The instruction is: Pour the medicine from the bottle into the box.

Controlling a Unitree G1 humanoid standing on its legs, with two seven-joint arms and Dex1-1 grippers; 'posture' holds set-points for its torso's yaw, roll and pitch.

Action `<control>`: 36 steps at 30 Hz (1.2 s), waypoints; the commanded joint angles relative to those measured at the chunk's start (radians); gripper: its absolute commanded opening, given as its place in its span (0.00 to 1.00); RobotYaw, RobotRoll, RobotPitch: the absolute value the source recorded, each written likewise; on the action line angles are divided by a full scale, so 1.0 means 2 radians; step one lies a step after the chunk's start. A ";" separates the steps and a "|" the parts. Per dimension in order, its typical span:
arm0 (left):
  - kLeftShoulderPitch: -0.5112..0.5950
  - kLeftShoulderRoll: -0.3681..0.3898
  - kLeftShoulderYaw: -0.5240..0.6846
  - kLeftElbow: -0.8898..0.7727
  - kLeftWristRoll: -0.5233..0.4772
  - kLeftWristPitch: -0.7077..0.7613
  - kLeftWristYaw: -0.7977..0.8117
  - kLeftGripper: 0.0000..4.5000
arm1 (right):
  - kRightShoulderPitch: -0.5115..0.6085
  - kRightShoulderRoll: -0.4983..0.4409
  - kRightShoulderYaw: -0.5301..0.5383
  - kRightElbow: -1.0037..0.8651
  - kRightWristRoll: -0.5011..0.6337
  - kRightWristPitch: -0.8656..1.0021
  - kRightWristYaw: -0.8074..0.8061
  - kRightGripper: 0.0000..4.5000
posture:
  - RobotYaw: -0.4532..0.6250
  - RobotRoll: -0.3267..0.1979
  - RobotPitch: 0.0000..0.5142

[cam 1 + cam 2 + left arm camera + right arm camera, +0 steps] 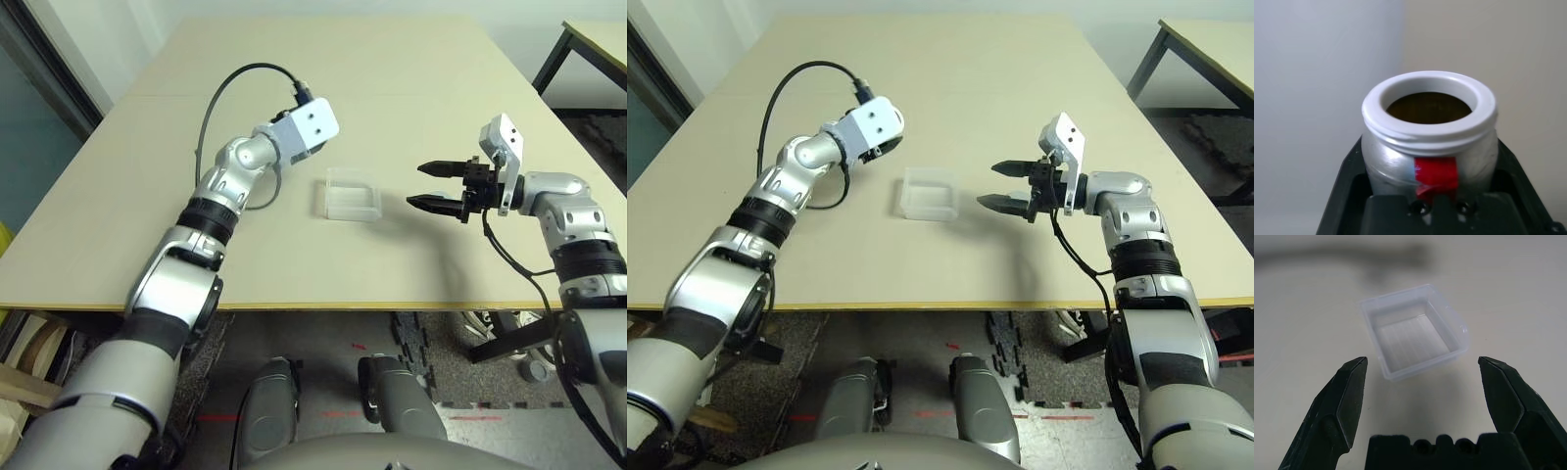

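Observation:
My left gripper (1430, 169) is shut on the bottle (1400, 161), a silver cylinder with a red stripe and an open white threaded mouth. Its inside looks dark, and the medicine cannot be made out. In the head views the left hand (306, 127) hovers just left of and beyond the box (351, 195), with the bottle hidden behind the wrist housing. The box is a small clear tub on the table and looks empty. My right gripper (415, 185) stands open a little to the box's right, its fingers pointing at it and holding nothing.
The tan table (294, 264) spreads wide around the box, with its front edge close to my body. A black cable (211, 108) loops off my left forearm. A second table (588, 44) stands at the far right, over dark floor mats.

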 commanded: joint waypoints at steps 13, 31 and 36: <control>-0.101 -0.059 -0.201 0.140 0.240 -0.061 0.217 0.59 | -0.017 0.005 -0.001 0.015 0.000 0.002 -0.001 1.00 | 0.33 0.62 0.15; -0.067 -0.059 -0.017 0.155 0.041 -0.079 0.044 0.59 | -0.010 0.007 0.003 0.012 -0.003 -0.001 0.003 1.00 | 0.35 0.62 0.17; -0.039 -0.058 0.097 0.142 -0.077 -0.048 -0.058 0.59 | -0.007 0.006 0.005 0.007 -0.004 -0.001 0.004 1.00 | 0.35 0.62 0.18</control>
